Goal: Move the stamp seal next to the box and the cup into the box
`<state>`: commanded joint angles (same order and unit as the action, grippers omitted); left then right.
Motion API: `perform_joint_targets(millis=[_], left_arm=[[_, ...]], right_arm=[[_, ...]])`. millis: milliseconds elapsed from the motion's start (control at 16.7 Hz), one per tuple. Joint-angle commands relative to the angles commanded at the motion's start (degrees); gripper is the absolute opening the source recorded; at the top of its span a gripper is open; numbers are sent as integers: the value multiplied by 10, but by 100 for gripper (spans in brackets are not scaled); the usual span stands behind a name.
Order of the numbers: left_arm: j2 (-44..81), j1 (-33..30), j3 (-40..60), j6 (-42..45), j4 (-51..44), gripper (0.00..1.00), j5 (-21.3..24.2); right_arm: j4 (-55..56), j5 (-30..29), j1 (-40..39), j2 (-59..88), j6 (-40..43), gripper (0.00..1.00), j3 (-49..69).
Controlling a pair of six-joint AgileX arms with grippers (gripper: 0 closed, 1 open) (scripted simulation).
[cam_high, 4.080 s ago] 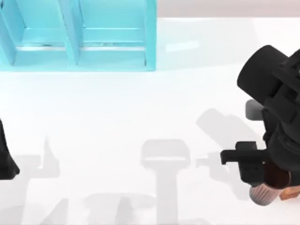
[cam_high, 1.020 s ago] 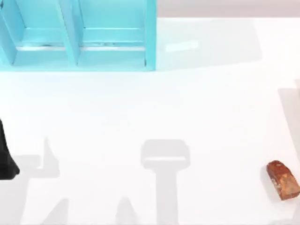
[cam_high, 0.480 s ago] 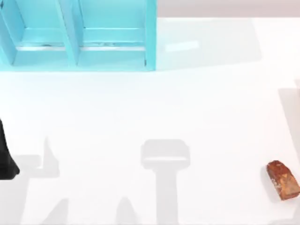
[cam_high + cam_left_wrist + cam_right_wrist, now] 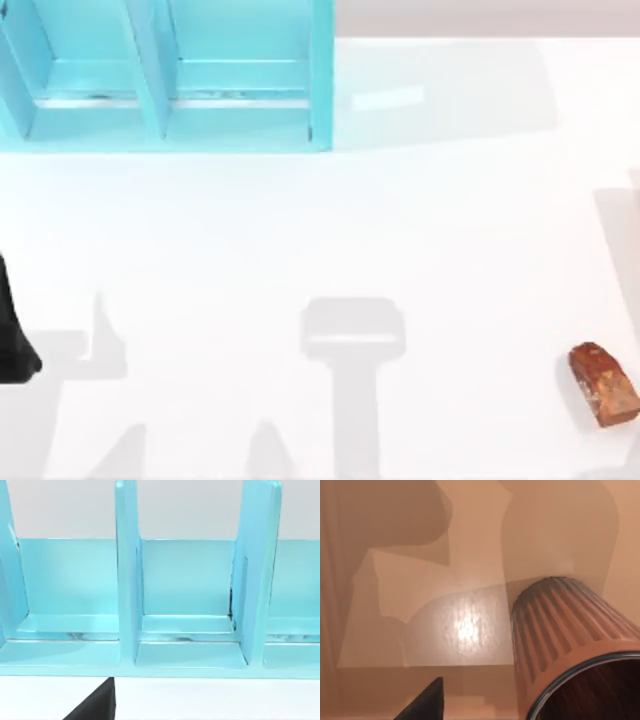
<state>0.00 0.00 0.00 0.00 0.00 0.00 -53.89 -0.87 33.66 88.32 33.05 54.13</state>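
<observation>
White table (image 4: 300,230) bore blue box (image 4: 165,75) w/ compartments far left, stamp seal (image 4: 603,384) near right. Right wrist: cup (image 4: 570,645) close; grip unclear. Left arm (image 4: 12,330) parked left.

Stamp seal (image 4: 603,385): reddish-brown block, mottled orange faces, tapered rounded end; lay on white table at far right edge, near front, well apart from turquoise box (image 4: 240,75) at back left. Cup (image 4: 570,645): copper-brown, ribbed, dark shiny inside, seen close in right wrist view.
</observation>
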Motion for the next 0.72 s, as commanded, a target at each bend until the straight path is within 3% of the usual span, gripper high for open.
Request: perform_joint_targets(millis=[360, 720], left_arm=[[0, 0, 0, 0, 0, 100, 0], [0, 0, 0, 0, 0, 100, 0]], right_arm=[[-20, 0, 0, -2, 1, 100, 18], [-151, 1, 3, -19, 3, 100, 129]])
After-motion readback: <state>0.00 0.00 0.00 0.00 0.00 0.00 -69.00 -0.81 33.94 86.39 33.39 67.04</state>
